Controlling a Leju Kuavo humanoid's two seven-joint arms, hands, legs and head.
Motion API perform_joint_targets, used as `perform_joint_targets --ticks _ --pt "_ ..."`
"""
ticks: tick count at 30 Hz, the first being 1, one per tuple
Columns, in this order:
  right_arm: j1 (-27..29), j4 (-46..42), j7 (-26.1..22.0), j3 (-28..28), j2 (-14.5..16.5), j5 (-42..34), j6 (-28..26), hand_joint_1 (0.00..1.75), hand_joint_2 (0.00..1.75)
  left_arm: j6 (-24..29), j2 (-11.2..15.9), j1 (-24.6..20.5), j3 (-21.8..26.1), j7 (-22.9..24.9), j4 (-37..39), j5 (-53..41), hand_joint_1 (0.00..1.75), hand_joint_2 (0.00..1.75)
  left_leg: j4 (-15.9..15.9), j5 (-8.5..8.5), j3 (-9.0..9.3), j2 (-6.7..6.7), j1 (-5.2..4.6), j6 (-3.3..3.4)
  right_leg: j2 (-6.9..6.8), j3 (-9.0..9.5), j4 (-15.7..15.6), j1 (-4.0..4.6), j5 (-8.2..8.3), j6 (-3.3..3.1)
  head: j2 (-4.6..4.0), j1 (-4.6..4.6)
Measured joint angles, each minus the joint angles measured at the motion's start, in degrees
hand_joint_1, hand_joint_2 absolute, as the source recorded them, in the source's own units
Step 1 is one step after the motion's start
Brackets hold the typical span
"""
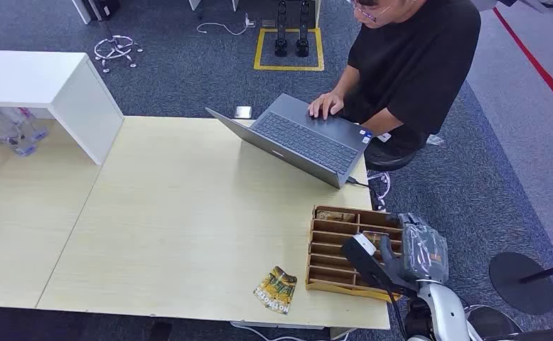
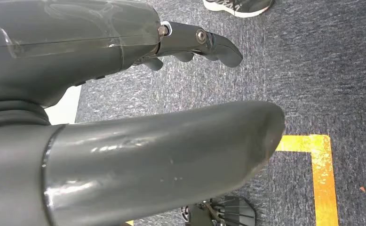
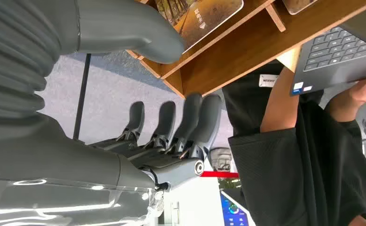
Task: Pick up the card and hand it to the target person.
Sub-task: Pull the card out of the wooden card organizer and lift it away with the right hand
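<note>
The left hand [image 2: 139, 108] hangs over blue-grey carpet [image 2: 313, 80], empty, its thick grey thumb [image 2: 171, 155] stretched across the foreground and its darker fingers [image 2: 204, 44] lightly curled beyond it, well apart from the thumb. A yellow tape line [image 2: 320, 160] turns a corner on the carpet, and a person's black-and-white sneaker [image 2: 240, 5] stands farther off.

Office-like robot lab: grey carpet [image 1: 188, 64], yellow floor marking [image 1: 288, 67], pale table [image 1: 174, 213], person [image 1: 409, 64] typing on laptop [image 1: 302, 138].

Card [image 1: 275, 290] lies left of rack [image 1: 334, 245] (laptop [image 1: 303, 138] perhaps behind).
</note>
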Motion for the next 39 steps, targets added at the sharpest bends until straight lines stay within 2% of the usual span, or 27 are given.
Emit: perform_joint_targets --ticks 25,39 --pt "-1.4 3.1 0.1 3.0 0.0 0.4 1.3 0.91 1.75 -0.1 0.0 0.0 0.0 0.1 0.0 0.0 0.00 0.00 0.0 0.00 0.00 0.00 0.00 0.00 0.00 0.00 0.0 0.00 0.00 0.00 0.00 0.00" --pt "-2.2 4.2 0.0 3.9 0.0 0.6 2.9 1.09 1.75 0.3 0.0 0.0 0.0 0.3 0.0 0.2 0.00 0.00 0.0 0.00 0.00 0.00 0.00 0.00 0.00 0.00 0.0 0.00 0.00 0.00 0.00 -0.01"
